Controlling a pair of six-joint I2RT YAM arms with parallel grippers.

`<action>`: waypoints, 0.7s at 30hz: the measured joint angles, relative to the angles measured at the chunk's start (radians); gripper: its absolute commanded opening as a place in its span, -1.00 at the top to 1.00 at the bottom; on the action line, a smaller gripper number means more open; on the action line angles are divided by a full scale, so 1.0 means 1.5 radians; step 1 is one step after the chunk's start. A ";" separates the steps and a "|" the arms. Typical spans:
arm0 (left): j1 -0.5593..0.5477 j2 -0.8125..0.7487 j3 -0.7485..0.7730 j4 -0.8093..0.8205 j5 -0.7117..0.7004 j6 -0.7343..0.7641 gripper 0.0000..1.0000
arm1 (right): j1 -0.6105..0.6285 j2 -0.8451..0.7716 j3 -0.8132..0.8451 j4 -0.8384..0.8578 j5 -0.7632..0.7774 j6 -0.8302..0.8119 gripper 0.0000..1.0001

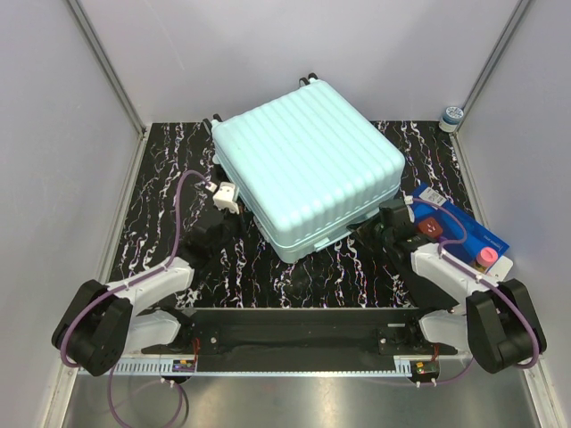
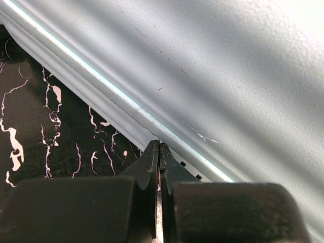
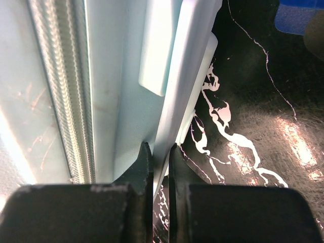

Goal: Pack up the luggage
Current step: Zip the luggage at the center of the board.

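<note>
jaws of right gripper pinching luggage edge

From above, the large mint-green ribbed hard-shell suitcase hid all but the dark tips of its far wheels, and the right arm covered part of the flat blue box. A small round container at the far right corner was too small to identify. In the right wrist view, a pale strip of the suitcase was hidden where it ran between the fingers of the right pincer, and a blurred blue shape was cut off at the top corner.
</note>
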State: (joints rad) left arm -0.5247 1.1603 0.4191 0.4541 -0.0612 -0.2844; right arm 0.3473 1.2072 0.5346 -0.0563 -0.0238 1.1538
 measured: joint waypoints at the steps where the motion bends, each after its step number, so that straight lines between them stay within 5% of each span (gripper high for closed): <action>1: 0.001 0.000 0.000 -0.001 -0.001 0.000 1.00 | 0.002 -0.003 0.000 -0.001 0.005 0.000 1.00; 21: 0.147 0.002 0.004 0.012 0.128 -0.016 1.00 | 0.019 -0.055 0.002 -0.071 0.086 -0.025 1.00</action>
State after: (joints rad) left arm -0.3042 1.1629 0.4244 0.4721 0.1307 -0.3080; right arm 0.3763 1.1240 0.5369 -0.1627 0.1047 1.1164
